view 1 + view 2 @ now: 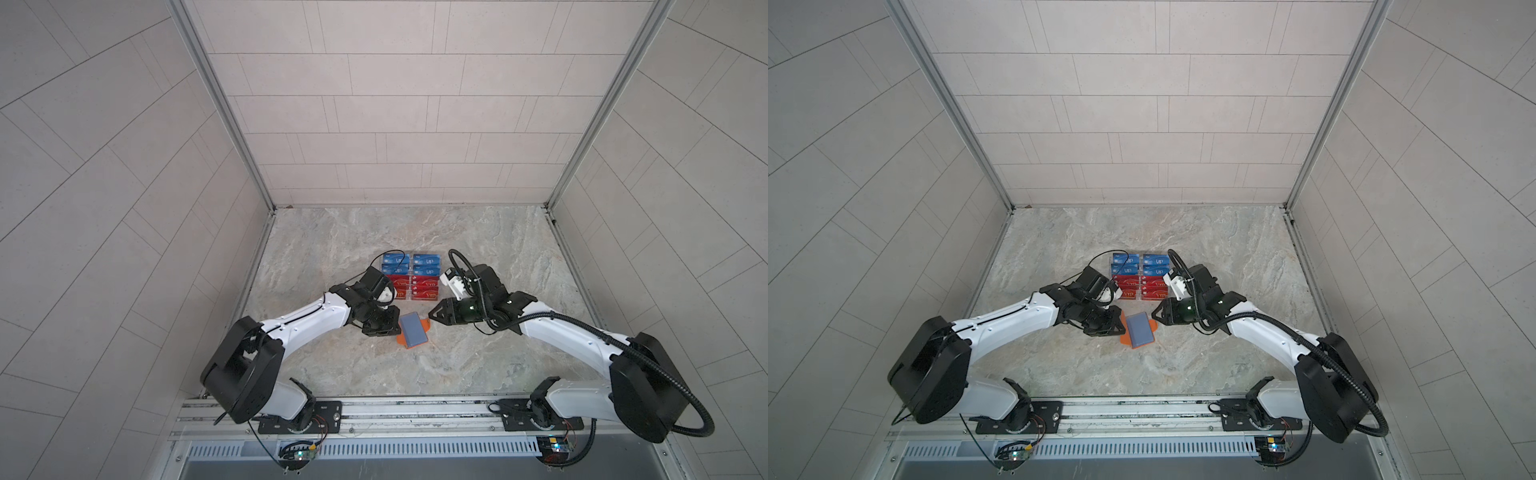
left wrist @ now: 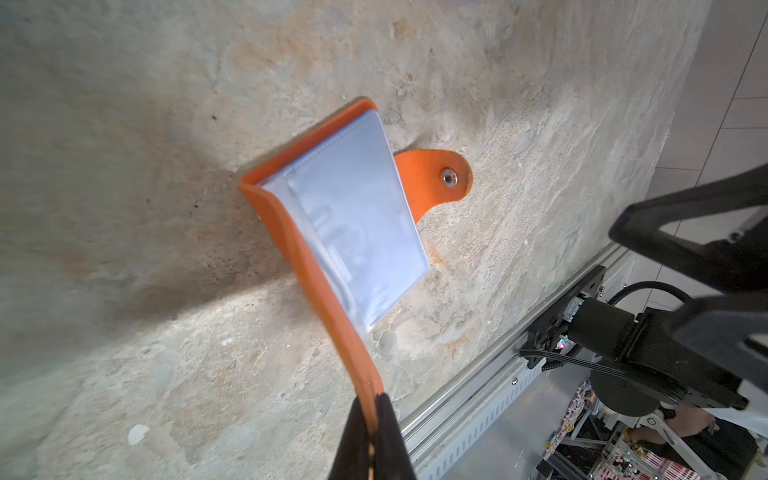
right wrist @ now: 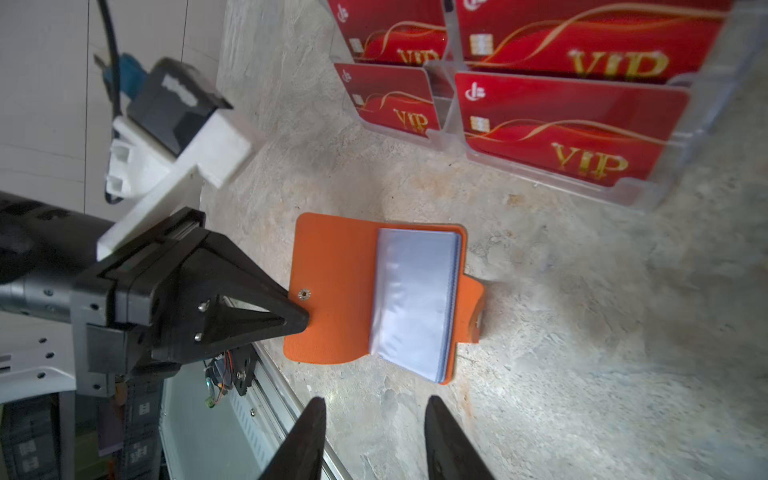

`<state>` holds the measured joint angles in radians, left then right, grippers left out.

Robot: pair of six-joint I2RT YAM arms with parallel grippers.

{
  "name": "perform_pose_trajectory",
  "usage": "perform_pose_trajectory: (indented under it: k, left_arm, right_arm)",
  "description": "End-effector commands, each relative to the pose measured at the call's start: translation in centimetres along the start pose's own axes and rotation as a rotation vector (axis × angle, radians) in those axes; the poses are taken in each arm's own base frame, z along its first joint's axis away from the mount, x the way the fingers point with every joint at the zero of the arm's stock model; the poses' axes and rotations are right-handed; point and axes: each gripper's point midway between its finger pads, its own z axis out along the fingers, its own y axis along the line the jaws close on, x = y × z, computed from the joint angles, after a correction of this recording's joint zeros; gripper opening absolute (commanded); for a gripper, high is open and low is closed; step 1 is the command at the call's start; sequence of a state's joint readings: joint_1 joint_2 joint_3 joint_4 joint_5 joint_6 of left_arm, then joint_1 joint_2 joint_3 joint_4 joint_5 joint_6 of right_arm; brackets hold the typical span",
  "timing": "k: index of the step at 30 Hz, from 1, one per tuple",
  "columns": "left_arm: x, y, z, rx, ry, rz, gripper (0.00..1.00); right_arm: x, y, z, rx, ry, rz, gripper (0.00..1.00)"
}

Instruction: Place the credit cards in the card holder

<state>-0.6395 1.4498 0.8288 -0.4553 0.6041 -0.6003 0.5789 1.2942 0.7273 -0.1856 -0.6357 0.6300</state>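
On the table (image 2: 124, 311), the left gripper (image 2: 374, 405) pinches the card holder (image 2: 353, 208).

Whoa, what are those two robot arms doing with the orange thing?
The left claw pinches one cover of the orange holder, holding it open on the table so its clear sleeves show. The right claw is open and empty, close to the holder's snap tab. The red cards and blue cards sit in clear racks behind. No card shows in the sleeves yet.
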Motion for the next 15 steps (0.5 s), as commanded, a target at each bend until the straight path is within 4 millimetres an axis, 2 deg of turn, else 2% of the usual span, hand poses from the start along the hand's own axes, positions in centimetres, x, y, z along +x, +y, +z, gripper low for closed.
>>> perform_pose_trajectory:
  k: [1, 6, 15]
  left_arm:
    - [0.0, -1.4, 0.2, 0.082, 0.026, 0.044, 0.00]
    - [0.3, -0.3, 0.3, 0.027, 0.050, 0.062, 0.00]
    - [1.0, 2.4, 0.7, -0.032, 0.088, 0.063, 0.00]
  right_arm:
    - [0.1, 0.6, 0.5, 0.025, 0.007, -0.036, 0.31]
    - [1.5, 0.4, 2.9, 0.033, 0.058, -0.050, 0.27]
    - [2.9, -1.7, 6.5, 0.068, 0.144, -0.058, 0.21]
